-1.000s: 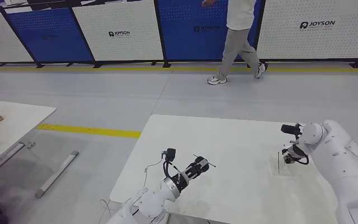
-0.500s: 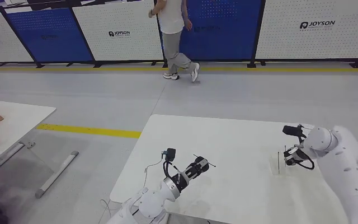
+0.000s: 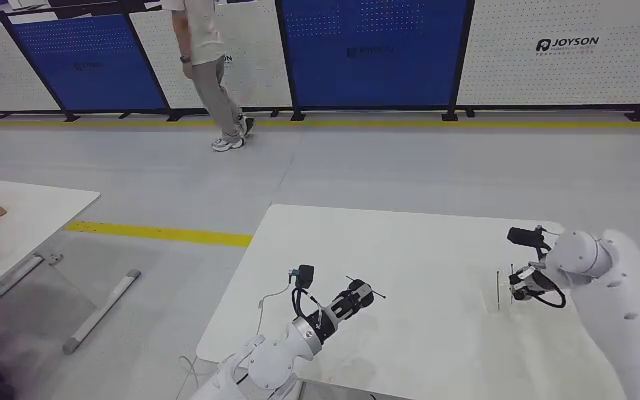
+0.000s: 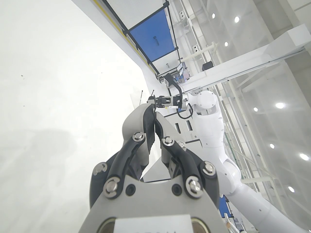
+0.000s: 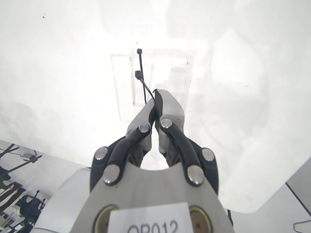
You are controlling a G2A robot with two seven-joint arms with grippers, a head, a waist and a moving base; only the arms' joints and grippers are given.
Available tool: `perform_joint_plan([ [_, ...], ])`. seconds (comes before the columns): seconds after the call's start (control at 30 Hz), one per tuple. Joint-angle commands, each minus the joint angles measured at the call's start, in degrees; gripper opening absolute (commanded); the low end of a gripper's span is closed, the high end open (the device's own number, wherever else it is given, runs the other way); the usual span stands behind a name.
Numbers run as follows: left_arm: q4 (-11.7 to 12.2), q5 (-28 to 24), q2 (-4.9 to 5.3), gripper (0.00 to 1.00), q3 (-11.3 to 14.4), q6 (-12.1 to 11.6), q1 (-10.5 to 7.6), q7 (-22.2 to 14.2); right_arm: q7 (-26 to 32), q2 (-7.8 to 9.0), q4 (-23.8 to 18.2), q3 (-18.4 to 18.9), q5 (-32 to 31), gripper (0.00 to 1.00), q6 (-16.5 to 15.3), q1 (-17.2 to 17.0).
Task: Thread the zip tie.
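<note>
Two grippers, both clamped shut. The right gripper (image 5: 155,95) pinches a black zip tie (image 5: 148,88) just above the clear holder (image 5: 124,86) on the right side of the table (image 3: 400,250), where a second tie (image 5: 141,61) lies level. The left gripper (image 4: 153,112) sits near the front edge, closed on what looks like a thin black strip (image 3: 351,279) poking out both sides.

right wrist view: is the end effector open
No, the right end effector is shut on the thin black plastic zip tie.
</note>
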Motion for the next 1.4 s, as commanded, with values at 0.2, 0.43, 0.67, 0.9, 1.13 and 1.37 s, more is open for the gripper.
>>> perform_joint_plan([
  [0.2,0.00,0.00,0.00,0.00,0.00,0.00,0.00,0.00,-0.28,-0.01,0.03,-0.01,0.08,0.00,-0.24,-0.18],
  [0.43,0.00,0.00,0.00,0.00,0.00,0.00,0.00,0.00,0.00,-0.58,6.71,-2.79,3.19,0.00,-4.93,3.30],
  [0.67,0.00,0.00,0.00,0.00,0.00,0.00,0.00,0.00,0.00,-2.73,16.09,-8.36,6.10,0.00,-7.11,9.17],
  [0.9,0.00,0.00,0.00,0.00,0.00,0.00,0.00,0.00,0.00,-5.27,24.41,-13.67,8.34,0.00,-9.33,13.22],
  [1.13,0.00,0.00,0.00,0.00,0.00,0.00,0.00,0.00,0.00,-7.05,29.40,-16.05,9.89,0.00,-10.11,15.65],
  [1.37,0.00,0.00,0.00,0.00,0.00,0.00,0.00,0.00,-0.40,-8.06,31.82,-16.85,10.10,0.07,-9.90,16.97],
])
